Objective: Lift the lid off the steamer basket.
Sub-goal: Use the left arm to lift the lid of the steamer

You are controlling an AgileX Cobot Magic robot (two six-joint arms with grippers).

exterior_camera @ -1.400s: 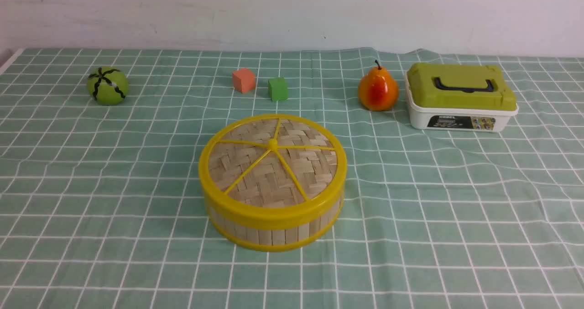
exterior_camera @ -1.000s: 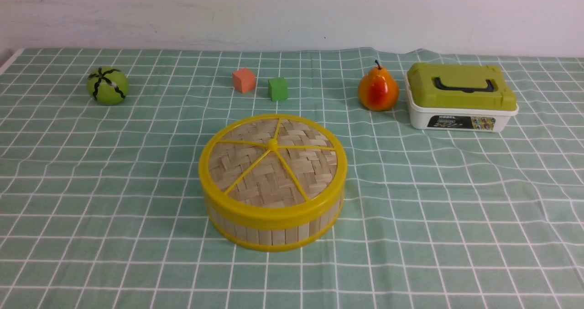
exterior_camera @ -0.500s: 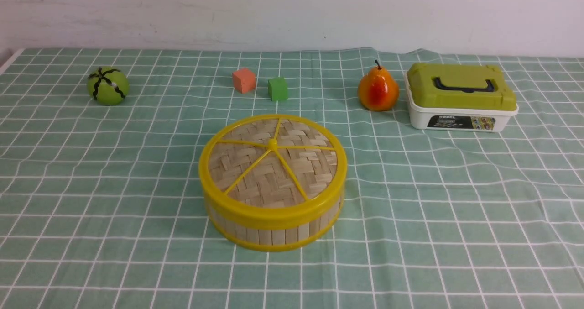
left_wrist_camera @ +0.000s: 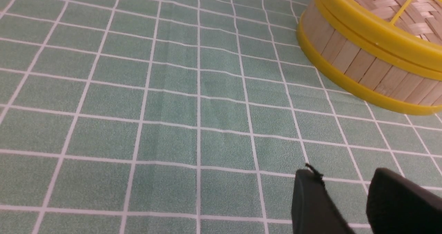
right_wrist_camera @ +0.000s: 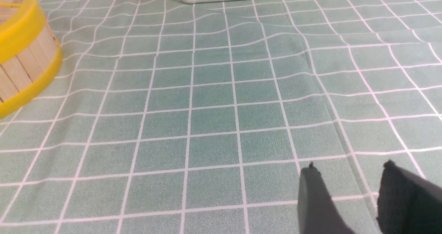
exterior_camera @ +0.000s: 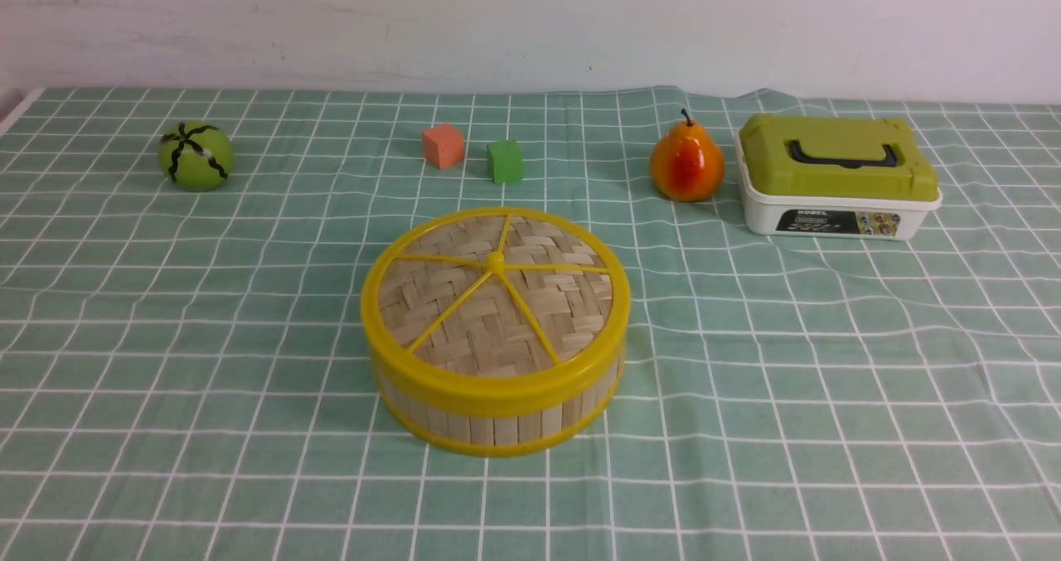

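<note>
Front view: the flat round lid of woven pale bamboo with a thick yellow plastic rim and thin yellow spokes (exterior_camera: 464,321) sits level and closed on the round steamer basket of upright pale bamboo slats between yellow rims (exterior_camera: 497,425). The basket stands near the middle of the green checked cloth on the bench (exterior_camera: 166,379), a shade to the robot's left.
Task state: not begun, judging by the seated lid.
Left fingers: the two dark left fingers (left_wrist_camera: 310,203) stand apart over bare cloth with nothing between them.
Right fingers: the two dark right fingers (right_wrist_camera: 314,199) are likewise apart and empty, over bare cloth.
Direction to lid: from each pair the basket lies ahead and inward, toward the bench's middle, and the lid's rim sits higher than the fingertips appear to.
Nearer arm: probably the left. Its wrist view shows a wide arc of basket wall and lid rim, while the right wrist view catches only a small edge.
Long axis: none, since the lid is a disc; the yellow rim looks like the only graspable edge, so any approach side should serve.
Hidden: neither arm shows in the front view, so how far each stands from the basket cannot be told. The lid covers the basket's inside. Both wrist views cut the basket off at the frame edge.
Hard to make out: whether the lid sits loose or snug on the basket's top rim.
Bystander: a white rectangular plastic box with an olive-green top (exterior_camera: 837,176) stands well apart, far right.
</note>
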